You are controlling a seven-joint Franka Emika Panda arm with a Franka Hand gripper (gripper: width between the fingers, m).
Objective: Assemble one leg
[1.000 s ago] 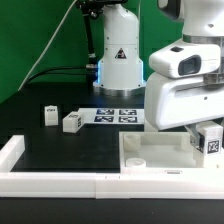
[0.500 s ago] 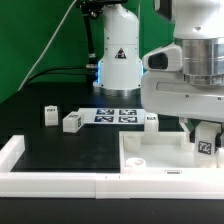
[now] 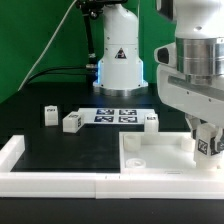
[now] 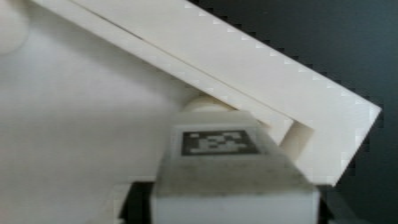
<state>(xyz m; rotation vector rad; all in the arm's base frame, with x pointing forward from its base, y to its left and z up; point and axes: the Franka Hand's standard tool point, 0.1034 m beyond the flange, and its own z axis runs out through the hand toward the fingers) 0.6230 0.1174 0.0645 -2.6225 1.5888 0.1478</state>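
Note:
My gripper [image 3: 206,140] is shut on a leg [image 3: 209,145], a small white block with a square marker tag, and holds it over the front right corner of the large white square slab [image 3: 150,150]. In the wrist view the leg [image 4: 222,160] fills the space between the dark fingers [image 4: 139,203], tag face up, close to a round corner hole [image 4: 210,103] of the slab [image 4: 89,110]. Three more legs stand on the black table: one [image 3: 50,115] and another [image 3: 72,122] at the exterior view's left, and a third [image 3: 151,121] behind the slab.
The marker board [image 3: 117,115] lies in front of the arm's white base [image 3: 118,60]. Long white border rails [image 3: 60,182] run along the front and left edge [image 3: 10,150] of the black table. A rail passes next to the held leg in the wrist view [image 4: 214,60].
The gripper with the leg has turned, uncovering the third leg behind the slab. The leg stays near the slab's front right corner.

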